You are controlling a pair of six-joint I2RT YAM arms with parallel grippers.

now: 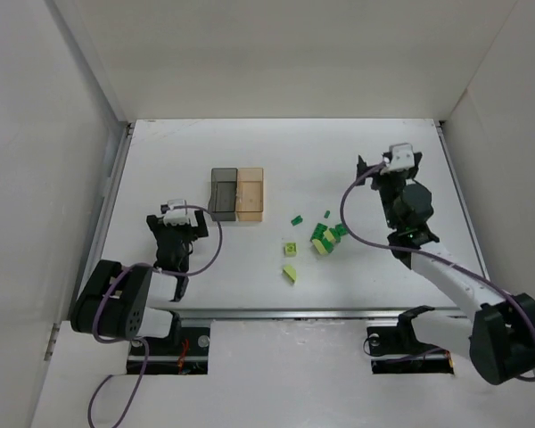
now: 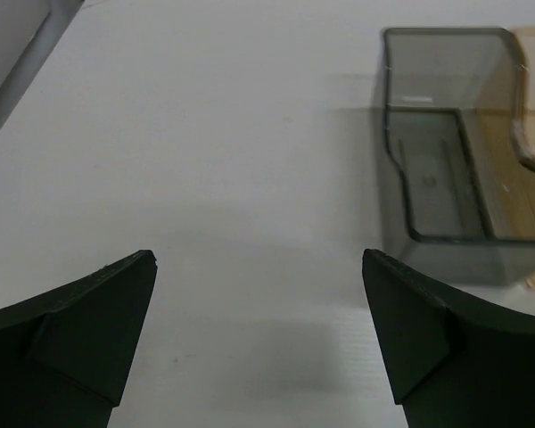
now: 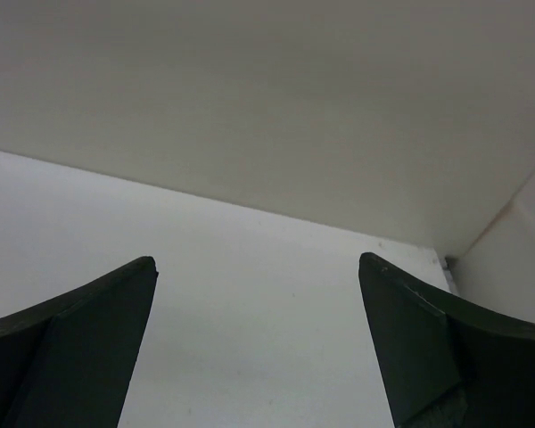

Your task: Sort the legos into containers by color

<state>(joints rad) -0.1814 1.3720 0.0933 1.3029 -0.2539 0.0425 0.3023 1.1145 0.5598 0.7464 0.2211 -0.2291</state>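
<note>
Left gripper (image 2: 259,254), right gripper (image 3: 257,259) both spread wide, empty; legos (image 1: 316,239) loose right of containers (image 1: 237,194)

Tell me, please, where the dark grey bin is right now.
In the top external view the dark grey bin sits left of centre, touching the amber bin on its right, with the legos farther right.

On my overhead feed I saw a white table (image 1: 276,152) boxed in by plain white panels: a back wall (image 1: 285,53), a left wall (image 1: 36,178) and a right wall (image 1: 517,152). A silver rail (image 1: 276,313) ran along the table's near edge, and a grey metal strip (image 1: 110,209) followed its left edge. My right wrist camera showed the tabletop meeting a white wall in a straight seam.
</note>
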